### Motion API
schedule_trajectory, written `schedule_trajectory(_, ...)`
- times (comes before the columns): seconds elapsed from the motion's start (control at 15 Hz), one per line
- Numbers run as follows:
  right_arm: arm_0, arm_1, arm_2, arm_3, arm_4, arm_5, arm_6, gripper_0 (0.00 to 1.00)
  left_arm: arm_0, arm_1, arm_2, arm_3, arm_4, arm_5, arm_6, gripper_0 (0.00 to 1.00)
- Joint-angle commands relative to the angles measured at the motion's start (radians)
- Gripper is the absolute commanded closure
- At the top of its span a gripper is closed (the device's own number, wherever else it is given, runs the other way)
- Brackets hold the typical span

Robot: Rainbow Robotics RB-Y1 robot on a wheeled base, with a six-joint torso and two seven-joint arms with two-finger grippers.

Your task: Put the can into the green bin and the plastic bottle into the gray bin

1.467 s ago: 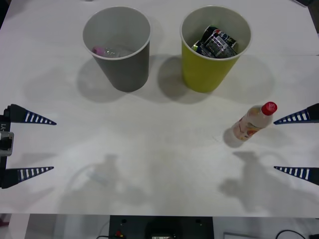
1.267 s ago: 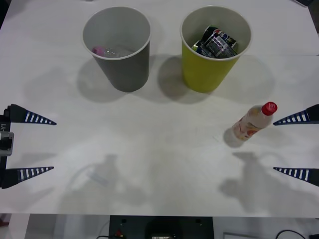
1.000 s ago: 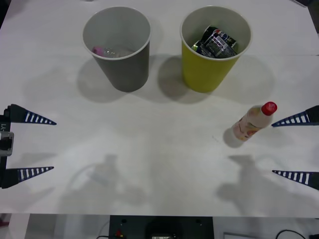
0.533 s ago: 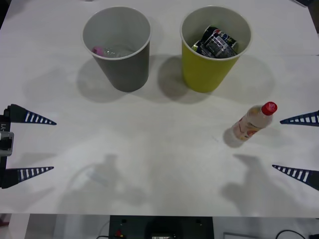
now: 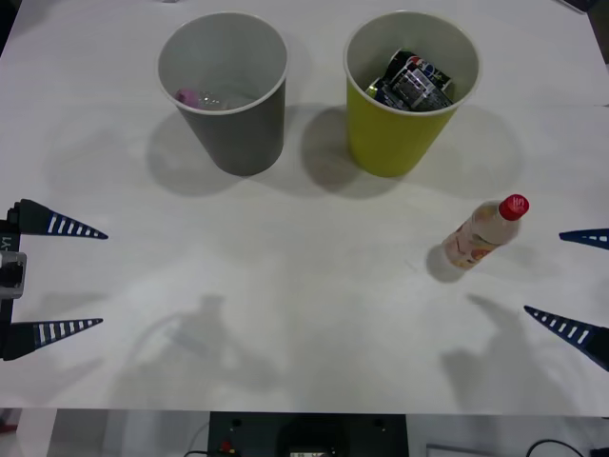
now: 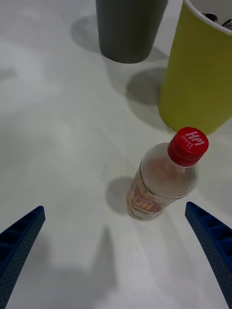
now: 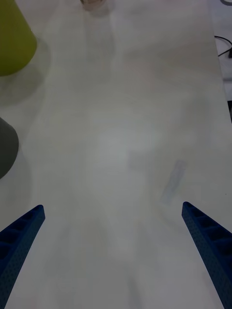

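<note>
While right fingers point(image 5: 582, 286) spread wide, plastic bottle point(image 5: 482, 234) upright just beside, ungripped, left fingers point(image 5: 52, 276) spread.

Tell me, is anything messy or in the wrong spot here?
Nothing is spilled or tipped. The plastic bottle stands upright on the table, not yet in the gray bin. Crushed cans lie in the green bin, where they belong.

White table point(image 5: 304, 286): two bins, bottle point(image 5: 483, 232)
</note>
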Motion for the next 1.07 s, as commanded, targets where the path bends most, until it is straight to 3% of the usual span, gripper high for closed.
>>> schedule_trajectory(0.07,0.003,0.042,0.0,0.036,-0.029,0.011,0.025,0.0,0.0,0.0,0.0,0.0,0.0,0.0,0.0,0.02)
schedule_trajectory(0.47,-0.081,0.117,0.04,0.137,-0.037,-0.024,0.08,0.0,0.0,0.0,0.0,0.0,0.0,0.0,0.0,0.02)
schedule_trajectory(1.07,-0.364,0.22,0.097,0.475,-0.043,-0.322,0.258,0.0,0.0,0.0,0.0,0.0,0.0,0.0,0.0,0.02)
